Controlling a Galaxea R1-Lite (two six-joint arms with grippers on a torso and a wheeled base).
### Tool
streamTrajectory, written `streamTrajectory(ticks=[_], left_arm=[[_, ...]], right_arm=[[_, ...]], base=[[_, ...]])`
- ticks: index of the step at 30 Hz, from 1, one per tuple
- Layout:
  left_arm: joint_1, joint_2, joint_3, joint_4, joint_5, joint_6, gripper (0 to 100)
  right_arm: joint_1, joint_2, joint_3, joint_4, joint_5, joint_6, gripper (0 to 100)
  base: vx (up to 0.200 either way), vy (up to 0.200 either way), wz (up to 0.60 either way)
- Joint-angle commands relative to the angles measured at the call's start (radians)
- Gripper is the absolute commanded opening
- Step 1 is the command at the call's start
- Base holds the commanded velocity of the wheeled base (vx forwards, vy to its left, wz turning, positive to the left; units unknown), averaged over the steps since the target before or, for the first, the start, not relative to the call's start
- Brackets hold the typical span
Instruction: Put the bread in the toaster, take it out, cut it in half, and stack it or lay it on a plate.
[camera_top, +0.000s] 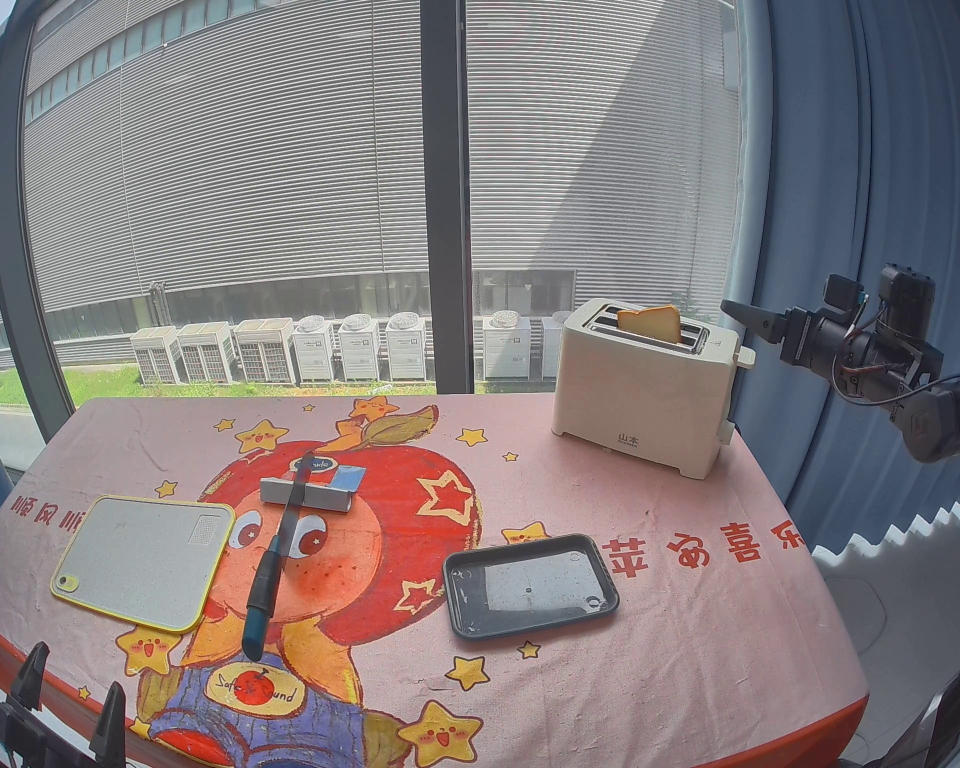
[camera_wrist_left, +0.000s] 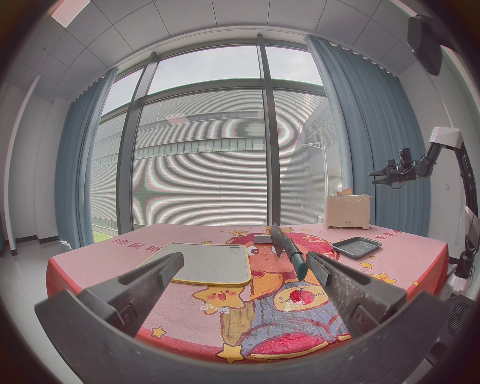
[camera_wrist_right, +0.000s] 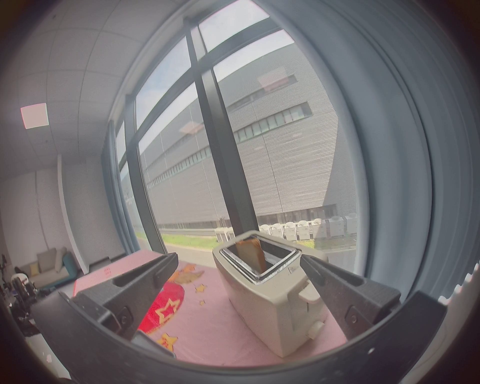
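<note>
Head view: open, empty right gripper (camera_top: 748, 320) hovers beside cream plastic toaster (camera_top: 640, 400), whose golden bread slice (camera_top: 650, 323) stands raised, seemingly ready for lifting out.

I see a pink cartoon tablecloth (camera_top: 700, 620) printed with stars and a red apple face across the lower half of the head view. A small grey block (camera_top: 328, 497) lies on it left of centre, with a blue card (camera_top: 350, 476) just behind. A window (camera_top: 250, 150) spans the upper frame, split by a dark post (camera_top: 445, 200). Through it I see a ribbed grey building (camera_top: 600, 130), a row of air units (camera_top: 340, 348) and grass (camera_top: 100, 383). A blue curtain (camera_top: 860, 150) hangs at the right edge. My right wrist view shows a sofa (camera_wrist_right: 47, 260) far back and a ceiling light (camera_wrist_right: 34, 115).
</note>
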Motion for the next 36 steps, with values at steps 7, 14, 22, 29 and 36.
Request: streamTrajectory(ticks=[7, 14, 22, 29, 36], left_arm=[[0.0, -0.016, 0.018, 0.001, 0.0, 0.0, 100], [0.0, -0.016, 0.018, -0.001, 0.0, 0.0, 100], [0.0, -0.016, 0.018, 0.001, 0.0, 0.0, 100], [0.0, -0.016, 0.018, 0.001, 0.0, 0.0, 100], [0.0, -0.016, 0.018, -0.001, 0.0, 0.0, 100]], right_arm=[[0.0, -0.014, -0.228, 0.382, -0.003, -0.165, 100], [0.046, 0.025, -0.394, 0.532, -0.096, -0.158, 100], [0.128, 0.089, -0.491, 0.728, -0.185, -0.17, 100], [0.114, 0.109, -0.475, 0.724, -0.259, -0.176, 100], [0.114, 0.112, -0.475, 0.705, -0.297, -0.218, 100]], base=[[0.0, 0.0, 0.0], [0.0, 0.0, 0.0], [0.0, 0.0, 0.0], [0.0, 0.0, 0.0], [0.0, 0.0, 0.0]])
